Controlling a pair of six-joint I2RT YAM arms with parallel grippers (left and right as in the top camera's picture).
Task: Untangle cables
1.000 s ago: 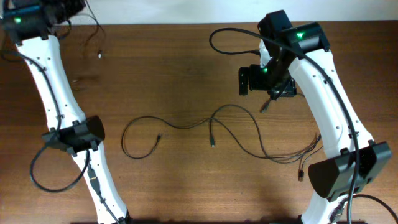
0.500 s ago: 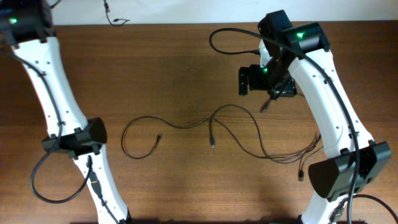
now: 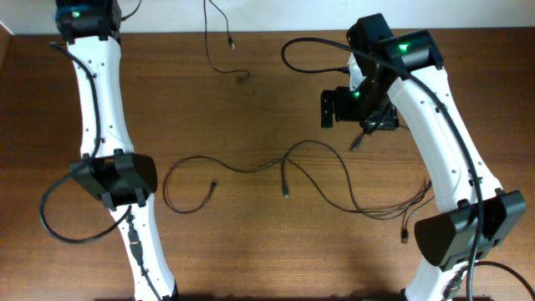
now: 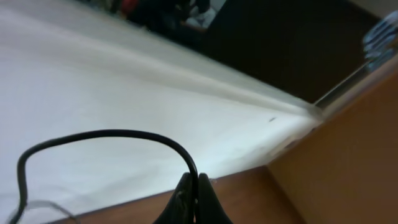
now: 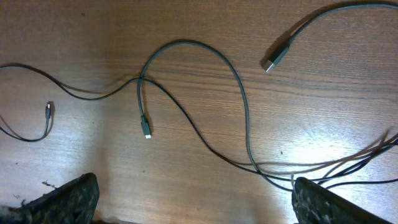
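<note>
Bench: brown wooden tabletop [image 3: 251,251], seen from above.
Right arm: white jointed arm [image 3: 435,109] over the far right part of the bench. Black two-finger gripper [image 5: 194,202] spread wide, nothing between the fingers.
Left arm: white jointed arm reaching past the far left corner. Dark narrow gripper [image 4: 191,186] pinched tight on one thin black cord [image 4: 106,134], which loops up from the tips.
Tangle: thin black flexible cables [image 3: 334,171] spread over the middle of the bench, long axis from left edge to right edge, on the near side of the right gripper.
Lifted strand: loose black strand [image 3: 219,38] across the far edge, well apart from the tangle; probably the cord in the left grip.
Crossing: meeting point of two strands [image 5: 138,79], below the right wrist camera.
Plugs: silver-tipped flat plug [image 5: 277,59] and small slim plug [image 5: 145,132], both lying free.
Nearer arm: the right one, as a judgement; likely a straight descent toward the crossing.
</note>
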